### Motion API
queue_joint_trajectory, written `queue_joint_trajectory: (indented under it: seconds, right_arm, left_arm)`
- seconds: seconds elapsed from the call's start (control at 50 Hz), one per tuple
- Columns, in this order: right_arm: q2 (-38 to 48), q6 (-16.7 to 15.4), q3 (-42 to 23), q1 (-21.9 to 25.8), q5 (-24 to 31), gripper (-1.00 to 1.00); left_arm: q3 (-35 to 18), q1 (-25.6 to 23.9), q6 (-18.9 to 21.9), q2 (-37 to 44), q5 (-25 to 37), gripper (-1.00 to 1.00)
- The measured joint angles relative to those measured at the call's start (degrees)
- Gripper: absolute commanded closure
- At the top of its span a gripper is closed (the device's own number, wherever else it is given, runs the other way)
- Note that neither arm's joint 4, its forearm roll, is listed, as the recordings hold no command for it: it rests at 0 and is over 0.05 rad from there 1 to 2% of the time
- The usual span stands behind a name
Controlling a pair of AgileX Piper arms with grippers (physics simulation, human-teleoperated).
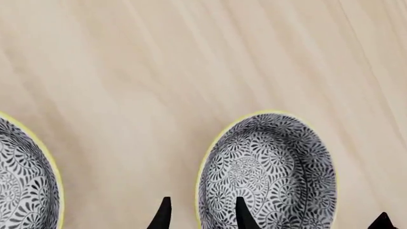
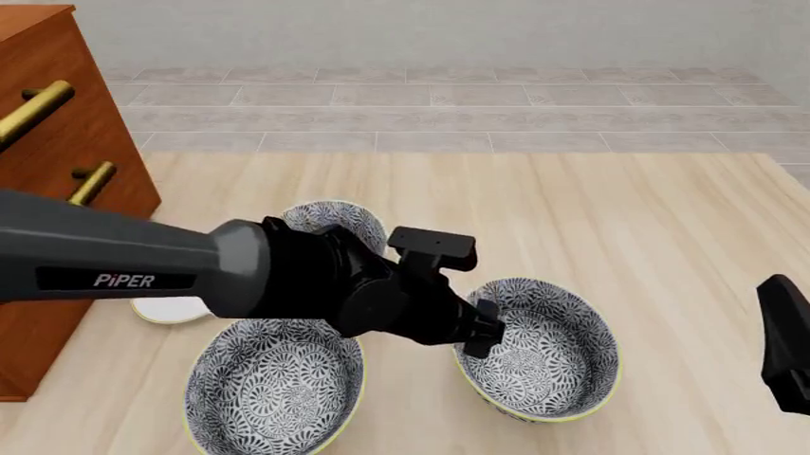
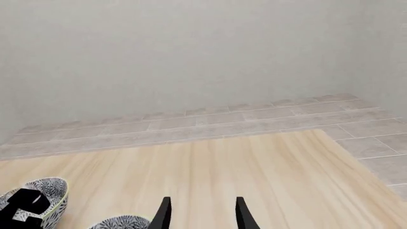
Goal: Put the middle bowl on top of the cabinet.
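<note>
Left claw (image 1: 202, 212), fingers apart, straddled the left rim of the middle bowl (image 1: 270, 174): one fingertip sat inside the bowl, the other outside over bare bench (image 1: 190, 71). No contact between fingertips and rim could be confirmed. In the front view the left claw (image 2: 481, 327) hung over the left edge of the middle bowl (image 2: 557, 365), which stood upright on the bench (image 2: 608, 218), right of centre and towards the near side.

Two matching bowls stood to its left: a near-left bowl (image 2: 272, 389) and a far bowl (image 2: 332, 220), the latter partly hidden by the left arm (image 2: 127, 265). A white saucer (image 2: 171, 310) showed below that arm, just beside the cabinet (image 2: 64, 171), which stood at the far left with brass handles (image 2: 38, 109) on its front and nothing visible on the part of its top in frame.

Right claw (image 3: 202, 212), fingers apart and holding nothing, hung over the bench's right side, well apart from every bowl; only part of the right arm (image 2: 784, 341) showed at the front view's right edge.
</note>
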Motion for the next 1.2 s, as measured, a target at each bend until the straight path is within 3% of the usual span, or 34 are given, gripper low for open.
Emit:
queue_joint_trajectory:
  seconds: [0.06, 0.08, 0.62, 0.96, 1.2]
  right_arm:
    - [0.00, 0.04, 0.00, 0.00, 0.01, -1.00]
    - [0.00, 0.05, 0.00, 0.00, 0.01, -1.00]
    - [0.00, 0.16, -0.03, -0.30, -0.05, -1.00]
    - [0.00, 0.15, 0.06, -0.44, -0.06, -1.00]
    - [0.00, 0.08, 0.10, -0.37, 0.00, -1.00]
  left_arm:
    - [0.06, -0.07, -0.06, 0.06, -0.07, -1.00]
    - [0.13, -0.03, -0.06, 0.03, -0.10, 1.00]
    - [1.63, 2.39, 0.92, -4.03, 1.14, 1.00]
    - [-2.22, -3.02, -3.76, -5.20, 6.32, 1.00]
    - [-4.85, -4.00, -3.22, -10.13, 11.57, 1.00]
